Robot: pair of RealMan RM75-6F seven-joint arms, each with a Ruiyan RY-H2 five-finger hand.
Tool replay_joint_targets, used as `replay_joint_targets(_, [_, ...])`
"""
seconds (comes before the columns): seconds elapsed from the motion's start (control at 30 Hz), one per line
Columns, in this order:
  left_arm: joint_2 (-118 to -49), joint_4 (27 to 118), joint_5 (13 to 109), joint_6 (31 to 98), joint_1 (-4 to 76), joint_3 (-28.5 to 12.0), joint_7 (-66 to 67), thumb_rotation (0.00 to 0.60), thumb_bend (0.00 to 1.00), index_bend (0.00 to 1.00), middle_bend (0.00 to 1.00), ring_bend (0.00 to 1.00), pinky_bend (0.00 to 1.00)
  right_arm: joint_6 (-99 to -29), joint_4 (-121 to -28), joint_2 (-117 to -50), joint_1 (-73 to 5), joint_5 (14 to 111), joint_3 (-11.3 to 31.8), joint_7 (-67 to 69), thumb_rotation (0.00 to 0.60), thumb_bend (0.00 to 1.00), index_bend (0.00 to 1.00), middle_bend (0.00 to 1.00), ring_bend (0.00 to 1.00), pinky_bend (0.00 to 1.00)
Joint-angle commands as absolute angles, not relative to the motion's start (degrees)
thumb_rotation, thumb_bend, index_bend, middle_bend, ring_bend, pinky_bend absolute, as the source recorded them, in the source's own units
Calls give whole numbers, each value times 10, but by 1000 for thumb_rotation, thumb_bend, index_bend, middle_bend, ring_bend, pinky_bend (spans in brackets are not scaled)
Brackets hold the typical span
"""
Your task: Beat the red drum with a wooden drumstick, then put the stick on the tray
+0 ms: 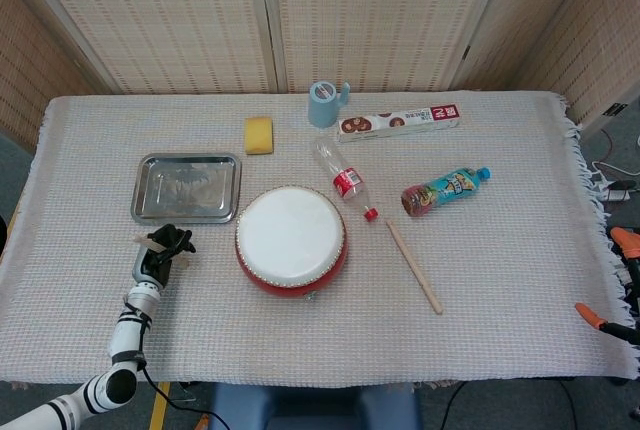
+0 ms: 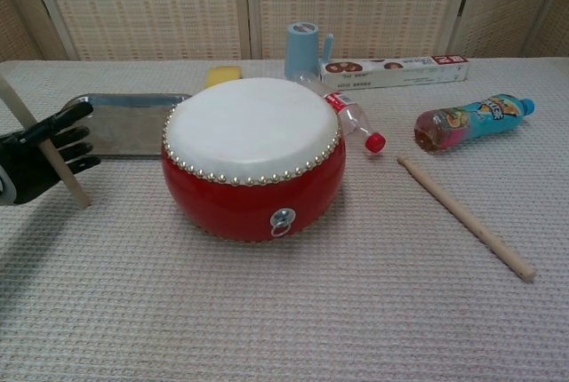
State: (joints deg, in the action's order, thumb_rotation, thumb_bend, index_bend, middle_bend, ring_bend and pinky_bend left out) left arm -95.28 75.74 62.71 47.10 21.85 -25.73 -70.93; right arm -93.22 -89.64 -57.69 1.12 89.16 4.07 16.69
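The red drum with its white skin stands mid-table, seen close in the chest view. To its left, my left hand holds a wooden drumstick tilted steeply, its lower tip on the cloth; the hand sits just in front of the metal tray. A second wooden drumstick lies loose on the cloth right of the drum. My right hand is not visible in either view.
A clear bottle with a red cap lies against the drum's far right side. A colourful bottle, a biscuit box, a blue cup and a yellow sponge lie further back. Orange tools sit at the right edge.
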Motion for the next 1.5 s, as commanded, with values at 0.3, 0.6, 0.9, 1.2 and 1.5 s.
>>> replay_joint_targets(0.3, [-952, 749, 638, 467, 221, -263, -728, 600, 135, 828, 870, 773, 726, -933, -897, -577, 12, 891, 42, 166, 600, 111, 45, 87, 48, 66])
replay_joint_targets(0.6, [-954, 743, 634, 463, 224, -264, -723, 600, 135, 877, 954, 864, 774, -935, -897, -577, 12, 891, 43, 166, 600, 111, 45, 87, 48, 66])
replay_joint_targets(0.9, [-959, 735, 634, 470, 223, -261, -713, 600, 142, 928, 1000, 936, 880, -936, -898, -578, 12, 892, 44, 166, 600, 111, 45, 87, 47, 66])
replay_joint_targets(1.2, [-962, 731, 631, 476, 225, -264, -700, 600, 465, 955, 1000, 979, 934, -942, -897, -578, 13, 894, 45, 168, 600, 111, 45, 87, 47, 66])
replay_joint_targets(1.5, [-956, 734, 631, 482, 223, -267, -693, 600, 858, 957, 1000, 983, 995, -944, -896, -579, 13, 896, 45, 171, 600, 111, 45, 87, 48, 66])
